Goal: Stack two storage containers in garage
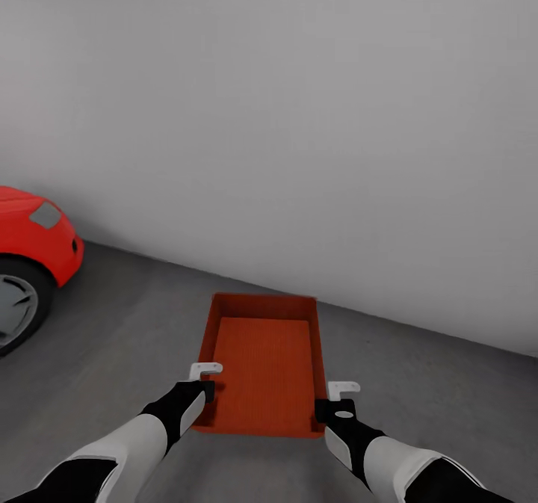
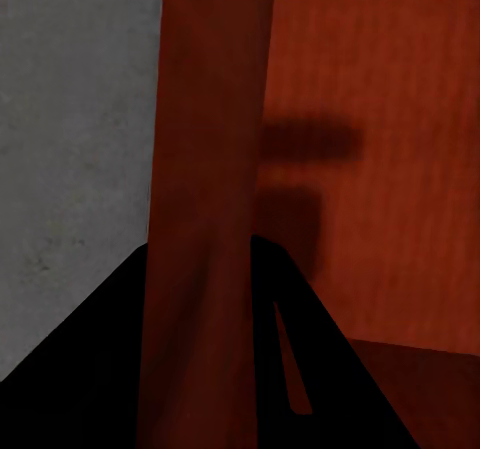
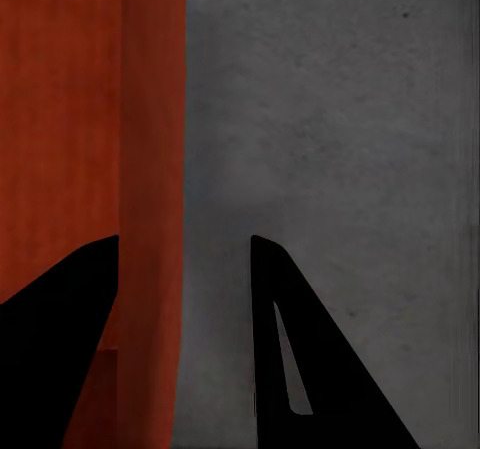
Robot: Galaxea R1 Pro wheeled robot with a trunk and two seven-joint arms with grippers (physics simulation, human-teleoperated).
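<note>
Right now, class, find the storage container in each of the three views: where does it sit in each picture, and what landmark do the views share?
Head view: the storage container lies low in the centre, between both grippers.
Left wrist view: its side wall runs between the fingers, the ribbed inside beside it.
Right wrist view: its wall stands between the fingers.
Shared landmark: the grey concrete floor.

Orange-red ribbed container (image 1: pixel 265 361); mottled grey floor (image 1: pixel 134 338); red car (image 1: pixel 30 241).
</note>
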